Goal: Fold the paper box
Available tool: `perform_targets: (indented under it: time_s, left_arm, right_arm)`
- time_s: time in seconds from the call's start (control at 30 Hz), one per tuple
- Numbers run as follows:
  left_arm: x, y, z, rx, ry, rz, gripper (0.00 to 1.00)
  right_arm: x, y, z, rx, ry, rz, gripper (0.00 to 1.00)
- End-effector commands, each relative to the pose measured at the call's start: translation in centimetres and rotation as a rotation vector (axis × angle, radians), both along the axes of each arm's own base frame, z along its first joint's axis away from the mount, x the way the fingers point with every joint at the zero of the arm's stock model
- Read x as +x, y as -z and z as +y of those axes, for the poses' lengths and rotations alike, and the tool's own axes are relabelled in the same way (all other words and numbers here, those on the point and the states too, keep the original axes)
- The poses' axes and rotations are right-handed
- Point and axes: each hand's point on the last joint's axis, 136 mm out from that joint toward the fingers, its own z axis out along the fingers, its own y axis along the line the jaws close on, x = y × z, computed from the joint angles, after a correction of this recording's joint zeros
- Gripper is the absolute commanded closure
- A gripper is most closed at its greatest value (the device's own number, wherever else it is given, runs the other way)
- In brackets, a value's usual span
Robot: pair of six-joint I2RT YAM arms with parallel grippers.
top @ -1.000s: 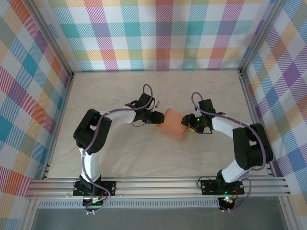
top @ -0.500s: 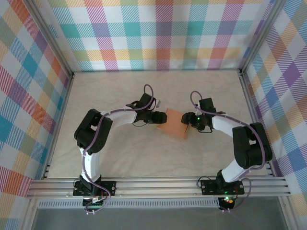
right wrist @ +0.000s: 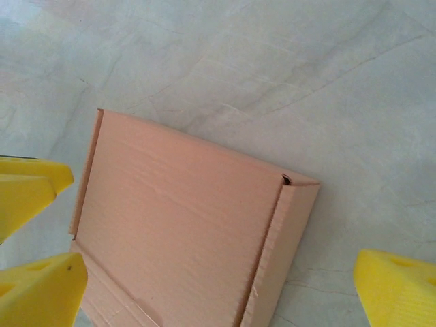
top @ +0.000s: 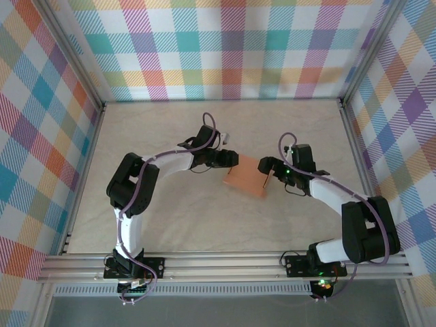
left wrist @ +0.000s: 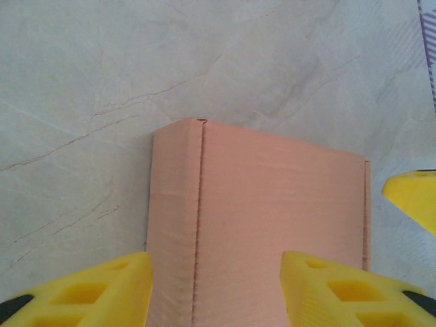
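Beside the paper box (top: 246, 178), right gripper (top: 267, 170) gapes wide, left gripper (top: 231, 159) half-open, neither gripping it.

one paper box (top: 246, 178), one left gripper (top: 234, 159), one right gripper (top: 264, 169) and one table (top: 170, 225).

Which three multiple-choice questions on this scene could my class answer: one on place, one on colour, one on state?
1. Where is the paper box? A on the table between the left gripper and right gripper; B in the air; C in a far corner.
2. What colour is it? A blue; B salmon-orange; C white.
3. How do the right gripper's fingers stand? A shut on the box; B shut, empty; C wide apart.
Answers: A, seen from the top; B, in every view; C, spread in the right wrist view.
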Motion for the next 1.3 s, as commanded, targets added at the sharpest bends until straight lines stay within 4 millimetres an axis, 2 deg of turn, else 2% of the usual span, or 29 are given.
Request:
perform_targets:
  time_s: [0.0,0.2,0.4,0.67,1.03,1.27]
  left_arm:
    - [0.2,0.5,0.0,-0.025,0.008,0.021,0.5]
    - [0.3,1.5,0.4,-0.031,0.006,0.037,0.55]
    - [0.6,2.1,1.4,-0.036,-0.015,0.05,0.59]
    - [0.8,4.0,2.4,-0.049,-0.04,0.092,0.62]
    - [1.2,5.0,3.6,-0.059,-0.077,0.11,0.63]
    - [1.1,4.8,3.5,-0.064,-0.067,0.109,0.63]
  right_arm:
    - [-0.2,-0.5,0.6,0.088,-0.006,0.004,0.02]
    - [-0.7,0.8,2.1,0.189,-0.044,0.089,0.06]
    - [-0.7,1.4,2.5,0.219,-0.052,0.125,0.09]
    - [-0.6,2.1,2.9,0.274,-0.042,0.169,0.11]
    - [0.2,1.2,3.6,0.344,-0.043,0.154,0.13]
    - [0.9,0.1,4.7,0.449,-0.052,0.168,0.26]
